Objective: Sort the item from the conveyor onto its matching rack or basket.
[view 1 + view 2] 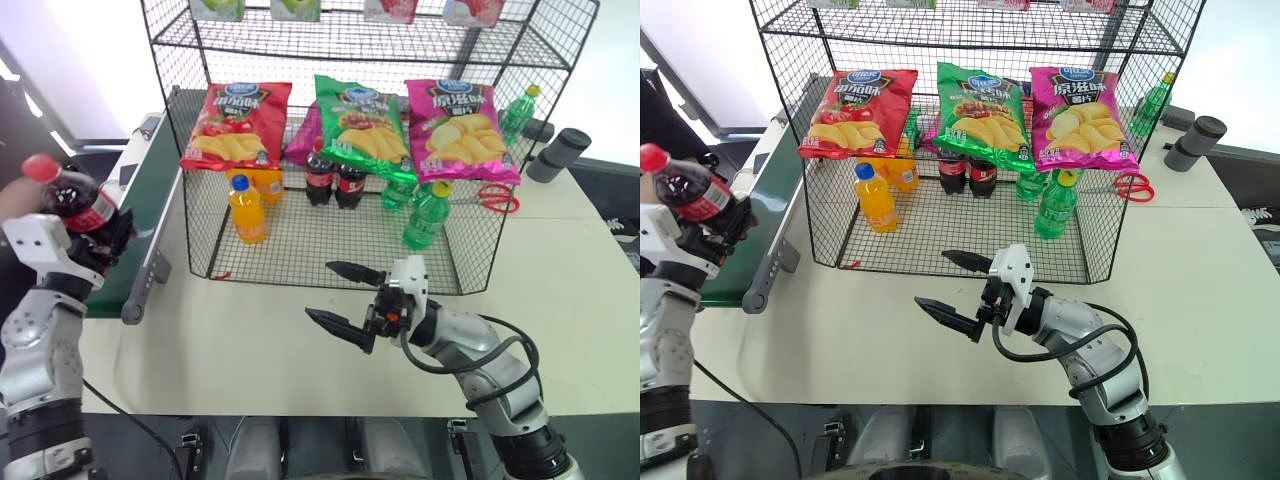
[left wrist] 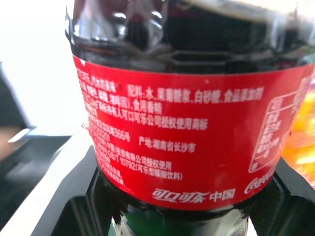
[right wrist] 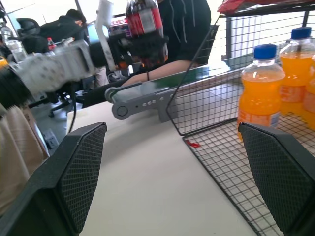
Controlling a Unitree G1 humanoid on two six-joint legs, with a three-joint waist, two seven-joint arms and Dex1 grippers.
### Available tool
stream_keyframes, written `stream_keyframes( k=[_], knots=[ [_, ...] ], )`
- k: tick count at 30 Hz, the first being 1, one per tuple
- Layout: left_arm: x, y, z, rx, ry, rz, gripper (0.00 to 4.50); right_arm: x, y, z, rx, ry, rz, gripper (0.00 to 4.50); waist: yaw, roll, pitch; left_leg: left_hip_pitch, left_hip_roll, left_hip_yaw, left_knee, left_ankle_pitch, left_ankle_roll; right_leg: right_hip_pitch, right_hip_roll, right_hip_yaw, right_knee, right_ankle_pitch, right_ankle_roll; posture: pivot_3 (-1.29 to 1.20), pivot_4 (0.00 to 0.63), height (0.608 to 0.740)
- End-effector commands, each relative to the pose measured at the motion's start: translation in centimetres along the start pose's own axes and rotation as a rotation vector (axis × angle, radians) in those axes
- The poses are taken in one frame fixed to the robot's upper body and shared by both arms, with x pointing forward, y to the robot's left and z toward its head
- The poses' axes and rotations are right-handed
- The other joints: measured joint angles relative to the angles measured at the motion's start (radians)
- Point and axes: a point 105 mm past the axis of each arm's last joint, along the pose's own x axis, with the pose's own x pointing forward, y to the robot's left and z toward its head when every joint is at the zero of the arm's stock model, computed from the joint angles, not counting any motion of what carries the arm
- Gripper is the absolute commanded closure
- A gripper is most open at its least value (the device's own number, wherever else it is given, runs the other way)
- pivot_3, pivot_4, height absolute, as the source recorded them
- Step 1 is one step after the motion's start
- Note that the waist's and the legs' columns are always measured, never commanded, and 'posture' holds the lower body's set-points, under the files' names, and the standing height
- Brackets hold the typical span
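At far left, the left claw (image 1: 100, 240) clamps a cola bottle (image 1: 72, 200) by its lower body, held clear above the conveyor (image 1: 140, 215) with the red cap tilted outward. Done well, the carry keeps the bottle steady and aims for the right claw in front of the wire rack (image 1: 340, 240), to hand it over. At right, the right claw (image 1: 345, 300) hovers over the table (image 1: 250, 340), spread wide and empty.
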Motion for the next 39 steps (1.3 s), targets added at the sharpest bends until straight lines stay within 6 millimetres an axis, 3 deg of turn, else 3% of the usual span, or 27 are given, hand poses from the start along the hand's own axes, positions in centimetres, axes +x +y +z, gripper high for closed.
stream_keyframes(
  k=[1, 6, 10, 14, 18, 27, 32, 34, 35, 36, 39],
  knots=[
    [1.0, -5.4, 1.1, -0.078, -0.005, -0.260, 1.58, -0.1, -0.6, 1.5, -0.036, -0.034, -0.001, 0.00, -0.003, 0.000, 0.000, 0.000, 0.000, 0.000, 0.000, 0.000, 0.000, 0.000, 0.000, 0.000, 0.000, 0.000, 0.000, 0.00, 0.150, 0.740],
    [1.2, -11.6, -2.1, -0.056, 0.121, -0.523, 1.58, 0.3, -0.5, 2.1, -0.047, -0.039, 0.005, 0.00, -0.007, 0.002, 0.001, 0.000, 0.000, 0.000, -0.002, 0.000, 0.000, -0.001, 0.001, 0.000, 0.000, 0.000, 0.000, 0.00, 0.150, 0.740],
    [1.7, -16.4, -3.8, -0.085, 0.124, -0.713, 1.58, 0.7, -0.3, 2.0, -0.046, -0.036, -0.003, 0.00, -0.003, 0.002, 0.001, 0.000, 0.000, 0.001, -0.002, 0.000, 0.000, -0.002, 0.002, 0.000, 0.000, 0.000, 0.000, 0.00, 0.150, 0.740],
    [2.2, -20.1, -4.7, -0.078, 0.115, -0.865, 1.58, 0.7, -0.3, 1.9, -0.040, -0.032, -0.017, 0.00, 0.001, 0.002, 0.001, -0.001, 0.000, 0.001, 0.000, 0.000, 0.001, -0.001, 0.002, 0.000, 0.000, 0.000, 0.001, 0.00, 0.150, 0.740],
    [2.4, -22.4, -4.9, -0.053, 0.095, -0.978, 1.58, 0.8, -0.2, 1.9, -0.038, -0.028, -0.020, 0.00, -0.001, 0.002, 0.001, 0.000, 0.000, 0.001, 0.000, 0.000, 0.001, -0.001, 0.004, 0.001, 0.001, 0.001, 0.003, 0.00, 0.150, 0.740],
    [2.9, -23.7, -4.6, -0.030, 0.060, -1.053, 1.58, 0.6, 0.0, 1.5, -0.014, -0.020, -0.039, 0.00, 0.001, 0.002, 0.001, 0.000, 0.001, 0.001, 0.001, 0.001, 0.001, -0.001, 0.010, 0.001, 0.001, 0.002, 0.004, 0.00, 0.150, 0.740],
    [2.9, -23.6, -4.8, -0.044, 0.081, -1.055, 1.60, 0.4, -0.1, 1.5, -0.011, -0.023, -0.042, 1.51, 0.000, 0.002, 0.001, 0.000, 0.001, 0.001, 0.001, 0.001, 0.001, -0.001, 0.011, 0.001, 0.001, 0.002, 0.004, 0.00, 0.150, 0.740],
    [2.6, -23.4, -5.1, -0.047, 0.108, -1.064, 1.60, 0.6, -0.3, 1.6, -0.021, -0.029, -0.048, 1.51, 0.000, 0.002, 0.001, 0.000, 0.001, 0.001, 0.001, 0.001, 0.001, -0.001, 0.011, 0.001, 0.002, 0.002, 0.004, 0.00, 0.150, 0.740],
    [2.5, -23.3, -5.3, -0.043, 0.114, -1.061, 0.53, 0.7, -0.4, 1.6, -0.025, -0.032, -0.050, 1.51, 0.000, 0.002, 0.001, 0.000, 0.001, 0.001, 0.001, 0.001, 0.001, -0.001, 0.011, 0.001, 0.002, 0.002, 0.004, 0.00, 0.150, 0.740],
    [2.5, -23.2, -5.4, -0.038, 0.116, -1.056, 0.13, 0.8, -0.4, 1.7, -0.027, -0.033, -0.050, 1.51, 0.000, 0.002, 0.001, 0.000, 0.001, 0.001, 0.001, 0.001, 0.001, -0.001, 0.011, 0.001, 0.002, 0.002, 0.004, 0.00, 0.150, 0.740],
    [2.8, -22.4, -6.2, 0.022, 0.133, -0.994, 0.05, 1.0, -0.7, 1.8, -0.035, -0.039, -0.056, 1.51, 0.001, 0.002, 0.001, 0.000, 0.001, 0.001, 0.001, 0.001, 0.001, -0.001, 0.011, 0.001, 0.002, 0.002, 0.004, 0.00, 0.150, 0.740]
  ],
)
